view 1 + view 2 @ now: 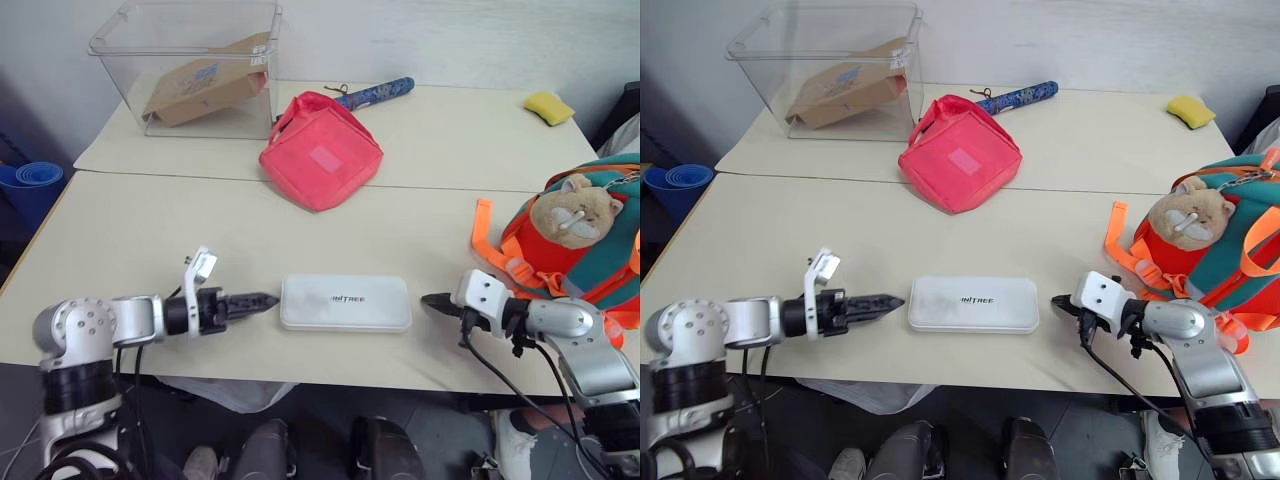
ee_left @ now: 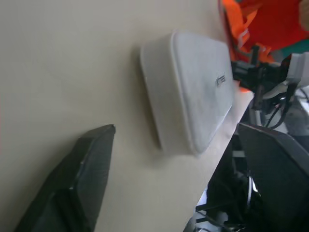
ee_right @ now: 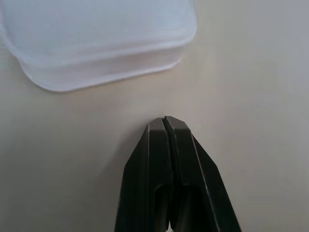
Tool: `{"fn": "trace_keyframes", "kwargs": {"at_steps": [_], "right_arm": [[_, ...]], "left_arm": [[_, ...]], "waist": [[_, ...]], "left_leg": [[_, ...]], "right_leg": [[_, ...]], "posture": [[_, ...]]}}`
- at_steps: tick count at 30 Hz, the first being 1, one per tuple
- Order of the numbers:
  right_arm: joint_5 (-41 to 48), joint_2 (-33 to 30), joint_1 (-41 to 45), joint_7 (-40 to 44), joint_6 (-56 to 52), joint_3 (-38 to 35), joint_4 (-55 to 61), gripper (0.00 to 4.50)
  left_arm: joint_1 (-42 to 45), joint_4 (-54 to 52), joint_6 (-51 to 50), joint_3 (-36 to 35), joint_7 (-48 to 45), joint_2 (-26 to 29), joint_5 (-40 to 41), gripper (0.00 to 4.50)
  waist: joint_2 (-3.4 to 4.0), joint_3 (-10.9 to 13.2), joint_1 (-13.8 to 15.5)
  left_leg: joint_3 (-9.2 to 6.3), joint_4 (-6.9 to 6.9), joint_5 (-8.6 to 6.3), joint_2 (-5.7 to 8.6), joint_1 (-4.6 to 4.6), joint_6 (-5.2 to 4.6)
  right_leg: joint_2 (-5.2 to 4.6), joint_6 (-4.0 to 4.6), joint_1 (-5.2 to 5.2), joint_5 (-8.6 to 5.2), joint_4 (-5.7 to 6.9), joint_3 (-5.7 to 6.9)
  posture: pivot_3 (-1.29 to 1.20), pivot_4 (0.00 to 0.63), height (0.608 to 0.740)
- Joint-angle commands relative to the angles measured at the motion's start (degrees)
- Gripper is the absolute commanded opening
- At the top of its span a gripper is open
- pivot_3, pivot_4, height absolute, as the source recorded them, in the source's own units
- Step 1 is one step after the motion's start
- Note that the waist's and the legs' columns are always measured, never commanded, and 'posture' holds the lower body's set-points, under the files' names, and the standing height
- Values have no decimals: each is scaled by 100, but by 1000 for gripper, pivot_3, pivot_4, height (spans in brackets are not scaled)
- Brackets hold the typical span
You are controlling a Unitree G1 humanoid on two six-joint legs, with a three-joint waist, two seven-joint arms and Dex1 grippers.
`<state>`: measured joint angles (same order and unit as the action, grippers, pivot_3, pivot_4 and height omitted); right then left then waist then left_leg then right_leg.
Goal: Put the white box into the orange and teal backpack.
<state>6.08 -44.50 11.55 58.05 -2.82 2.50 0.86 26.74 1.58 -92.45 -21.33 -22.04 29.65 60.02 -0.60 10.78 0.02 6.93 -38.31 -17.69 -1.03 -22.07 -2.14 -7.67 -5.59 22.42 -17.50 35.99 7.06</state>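
Flat white rounded box [image 1: 345, 302] lying on beige table [image 1: 150, 230] between left gripper [image 1: 262, 300], jaws spread apart, and right gripper [image 1: 432, 301], jaws clenched empty, orange and teal backpack [image 1: 590, 250] at right, clear plastic bin [image 1: 190, 65] holding what looks like a brown paper packet [image 1: 205, 88]

White box [image 1: 345, 302], flat, elongated, rounded corners, dark lettering on top, lying flat on surface [image 1: 200, 230] between left claw [image 1: 262, 300] and right claw [image 1: 432, 300], orange and teal backpack [image 1: 580, 250] with tan plush, just beyond right claw

Silver arms, black claws, dark cables
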Motion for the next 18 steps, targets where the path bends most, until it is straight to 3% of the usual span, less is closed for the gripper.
{"fn": "trace_keyframes", "kwargs": {"at_steps": [1, 7, 17, 18], "right_arm": [[21, -12, 91, 155, -80, 172, 200, 0], [-88, 136, 411, 106, -273, 420, 152, 0], [-141, 269, 505, 21, -298, 461, 201, 0], [-139, 284, 470, 9, -304, 454, 238, 0]], "left_arm": [[90, 309, -5, 251, 532, 34, 395, 4475], [364, 653, -5, 984, 1126, -33, 805, 4475], [675, 1298, -5, 1001, 1919, -780, 1726, 4475], [684, 1321, -5, 952, 1989, -842, 1781, 4288]], "waist": [[0, 0, -4], [-1, -1, 23], [-2, -3, 135], [-2, -3, 135]], "left_leg": [[0, 1, 1, 0, 1, 1], [-2, -7, 2, 3, 4, 2], [-4, -12, 1, 14, 2, -1], [-4, -12, 1, 15, 2, -1]], "right_leg": [[0, 0, 0, 0, 0, 0], [-2, 0, -4, 0, -3, -1], [0, 0, -5, 0, -3, -1], [1, 0, -5, 0, -3, -1]], "posture": [[0, 150, 740], [0, 150, 740], [0, 150, 740], [0, 150, 740]]}}
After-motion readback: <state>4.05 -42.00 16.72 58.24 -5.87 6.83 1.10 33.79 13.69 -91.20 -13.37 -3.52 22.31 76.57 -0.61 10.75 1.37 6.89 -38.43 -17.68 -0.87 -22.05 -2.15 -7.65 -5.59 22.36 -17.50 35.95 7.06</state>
